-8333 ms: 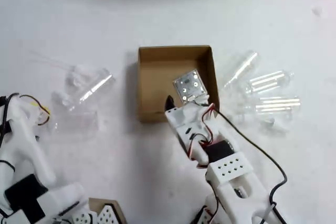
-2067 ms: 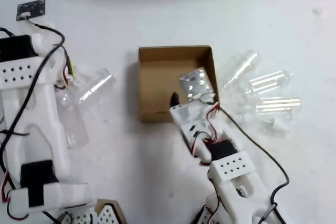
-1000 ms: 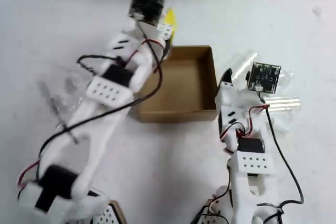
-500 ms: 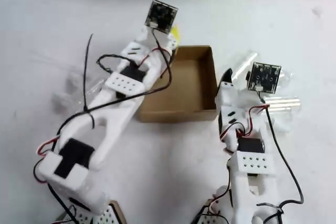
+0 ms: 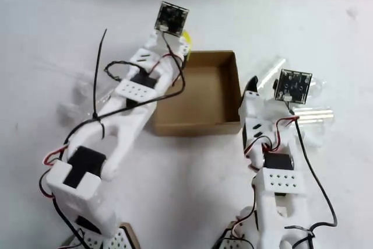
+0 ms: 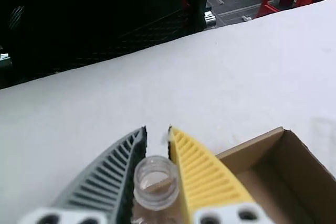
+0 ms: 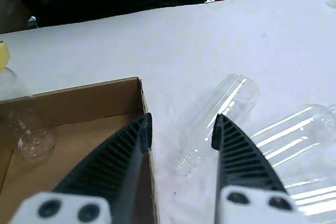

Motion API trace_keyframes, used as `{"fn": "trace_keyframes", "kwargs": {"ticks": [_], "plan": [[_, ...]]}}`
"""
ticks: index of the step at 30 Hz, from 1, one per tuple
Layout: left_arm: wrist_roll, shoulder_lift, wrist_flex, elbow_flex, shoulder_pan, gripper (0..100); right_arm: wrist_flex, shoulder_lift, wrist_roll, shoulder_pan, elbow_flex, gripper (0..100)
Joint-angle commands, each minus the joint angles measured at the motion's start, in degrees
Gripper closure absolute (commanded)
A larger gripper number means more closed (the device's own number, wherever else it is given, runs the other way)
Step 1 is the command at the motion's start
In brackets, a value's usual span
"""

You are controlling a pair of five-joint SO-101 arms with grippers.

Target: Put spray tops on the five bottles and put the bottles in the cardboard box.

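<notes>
While the left gripper [image 6: 157,130] pinches the neck of an uncapped clear bottle [image 6: 155,182] between narrowly parted fingers at the cardboard box's [image 6: 275,150] far left corner, the right gripper [image 7: 182,121] hangs wide open and empty by the box's right wall, beside clear bottles [image 7: 223,111] lying on the white table [image 7: 210,35].

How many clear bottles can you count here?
4: one bottle in the left gripper at the box's corner, three lying on the table right of the box. Another may be hidden.
</notes>
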Motion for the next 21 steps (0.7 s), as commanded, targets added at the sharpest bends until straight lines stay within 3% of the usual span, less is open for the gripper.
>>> {"fn": "trace_keyframes", "kwargs": {"ticks": [1, 21], "plan": [[-0.44, -0.57, -1.05, -1.49, -2.15, 98, -1.27, 0.13, -0.44, 0.31, -0.35, 82.9], [-0.79, -0.48, -1.49, 0.18, -2.59, 98, -1.27, 0.13, -0.44, 0.13, -0.26, 82.9]]}}
